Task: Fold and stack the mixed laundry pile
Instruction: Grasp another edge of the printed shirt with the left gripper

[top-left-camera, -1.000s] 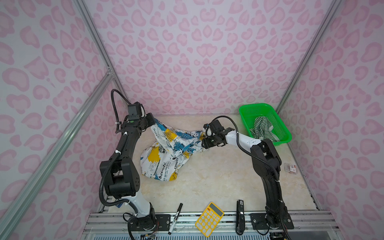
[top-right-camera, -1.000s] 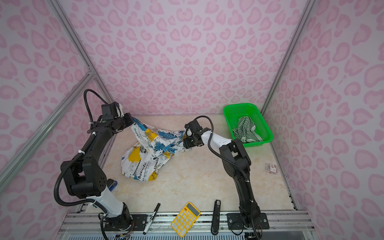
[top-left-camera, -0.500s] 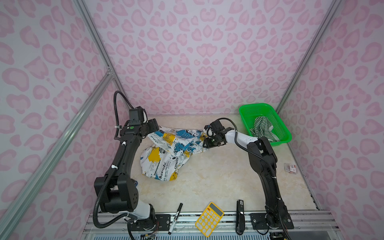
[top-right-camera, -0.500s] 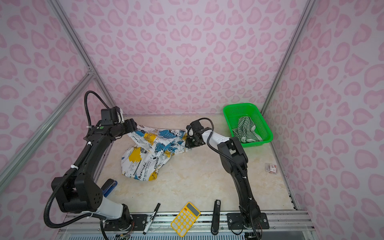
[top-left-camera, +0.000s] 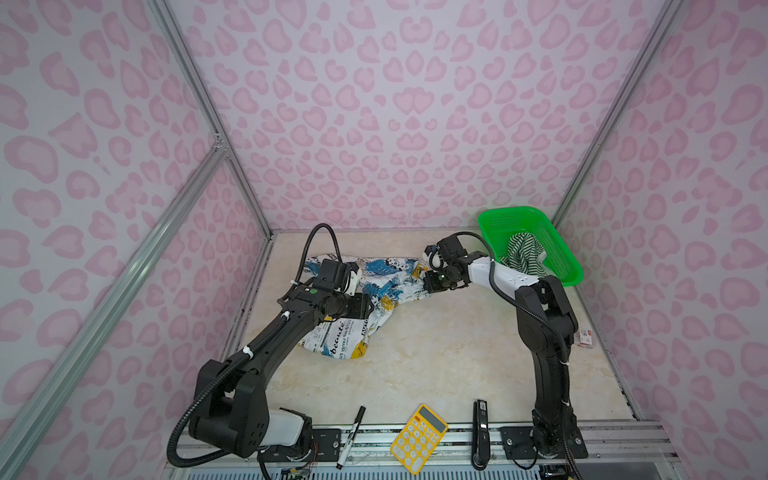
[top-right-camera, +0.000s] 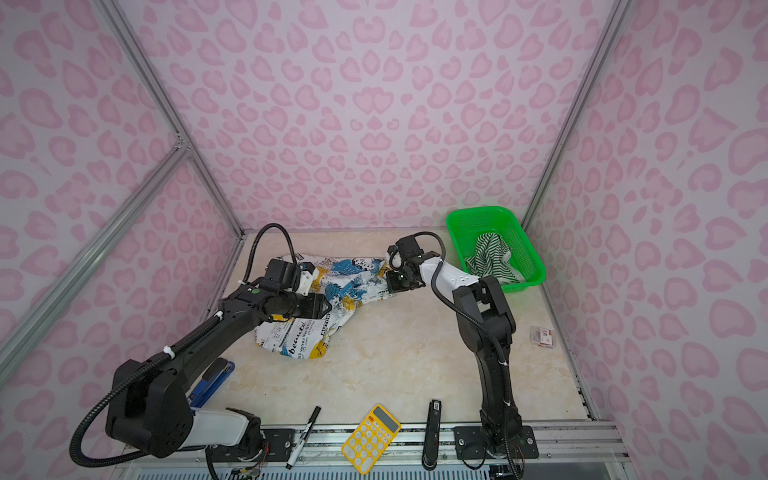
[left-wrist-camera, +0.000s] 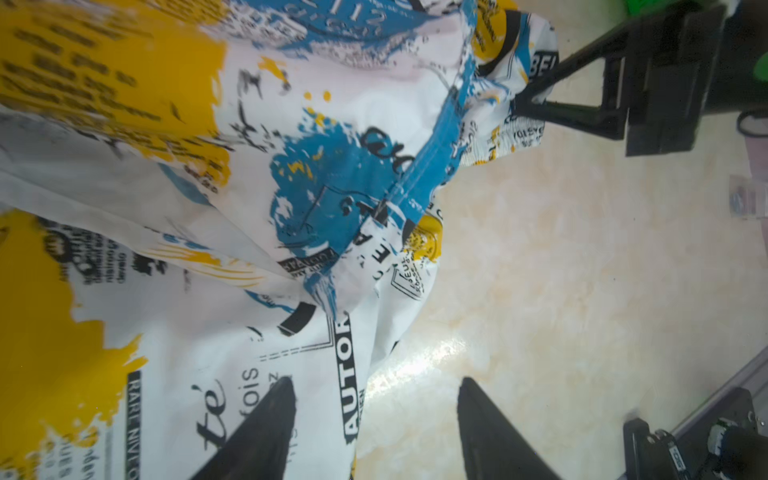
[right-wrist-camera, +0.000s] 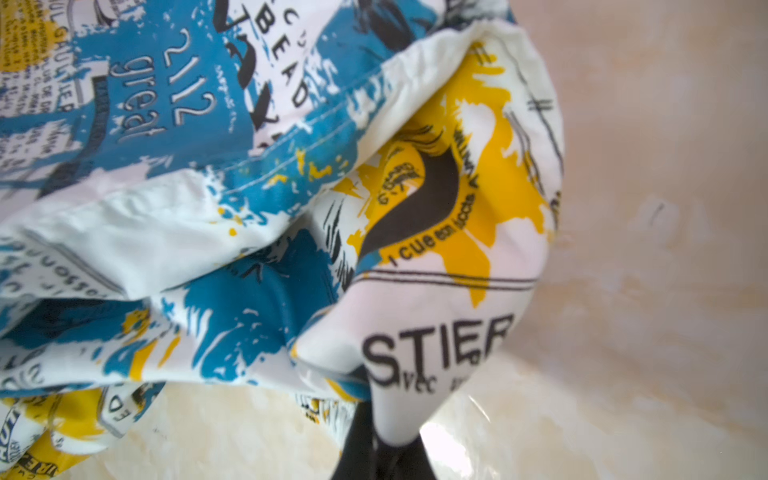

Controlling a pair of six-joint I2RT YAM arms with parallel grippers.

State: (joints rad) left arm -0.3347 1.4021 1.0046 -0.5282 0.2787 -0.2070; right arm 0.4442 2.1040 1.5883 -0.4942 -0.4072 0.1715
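Note:
The white garment (top-left-camera: 376, 291) (top-right-camera: 336, 291) with blue, yellow and black print lies crumpled on the table's back left in both top views. My right gripper (right-wrist-camera: 390, 440) (top-left-camera: 429, 282) is shut on its right corner (right-wrist-camera: 415, 374), which is lifted slightly. My left gripper (left-wrist-camera: 376, 380) (top-left-camera: 368, 308) is open low over the garment's near edge (left-wrist-camera: 345, 374). One finger (left-wrist-camera: 270, 419) is over cloth, the other (left-wrist-camera: 490, 428) over bare table. The green-and-white striped garment (top-left-camera: 521, 253) (top-right-camera: 490, 257) lies bunched in the green basket (top-left-camera: 571, 274).
Along the front edge lie a black marker (top-left-camera: 351, 436), a yellow calculator (top-left-camera: 419, 438) and a black stick-shaped device (top-left-camera: 481, 432). A blue stapler (top-right-camera: 212, 382) sits by the left arm's base. A small packet (top-left-camera: 585, 336) lies at the right edge.
My left gripper let go of the garment's raised left corner and swung down toward the middle, jaws open. The cloth sank onto the table. My right gripper shut on the right corner.

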